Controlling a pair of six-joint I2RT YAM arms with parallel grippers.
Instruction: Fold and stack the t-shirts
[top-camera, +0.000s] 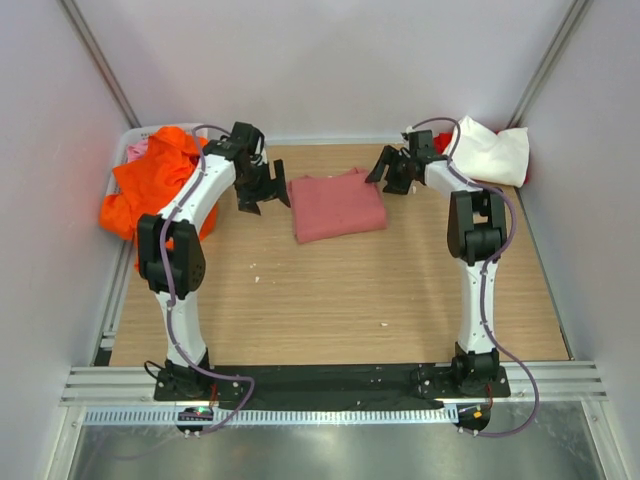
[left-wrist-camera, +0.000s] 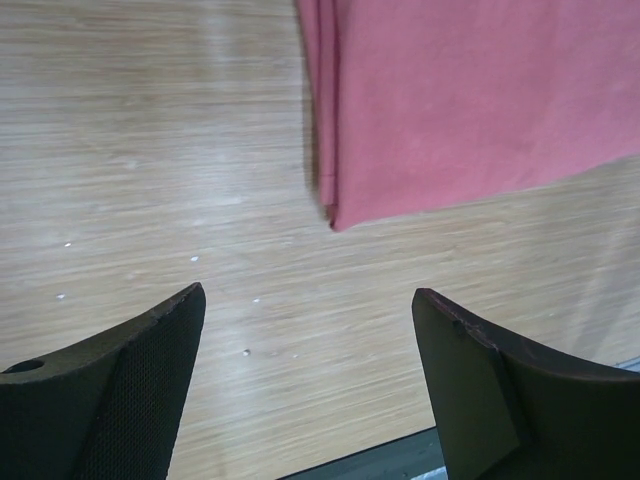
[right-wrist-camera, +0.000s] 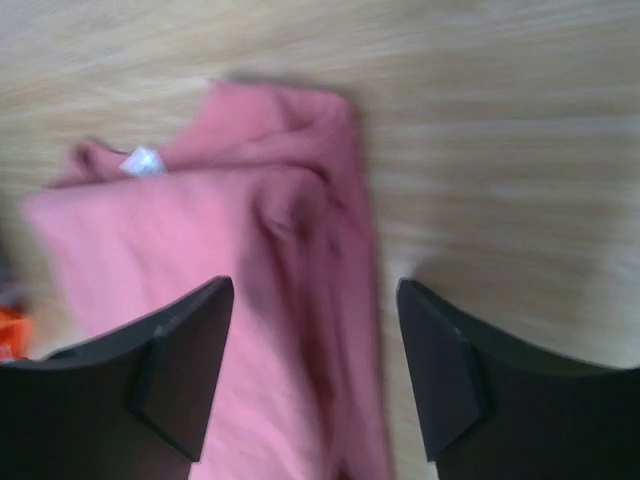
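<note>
A folded dusty salmon-pink t-shirt (top-camera: 337, 206) lies on the wooden table at the far middle. My left gripper (top-camera: 262, 192) is open and empty just left of it; the left wrist view shows the shirt's folded corner (left-wrist-camera: 470, 100) ahead of the jaws. My right gripper (top-camera: 396, 172) is open and empty just right of the shirt; the right wrist view shows its right edge (right-wrist-camera: 300, 250) under the jaws. A crumpled bright orange t-shirt (top-camera: 155, 185) lies at the far left. A white t-shirt (top-camera: 492, 152) lies at the far right.
A bit of lighter pink cloth (top-camera: 137, 149) shows behind the orange shirt, in a white bin (top-camera: 120, 160). A red scrap (top-camera: 441, 141) peeks beside the white shirt. Grey walls enclose the wooden table (top-camera: 330, 300).
</note>
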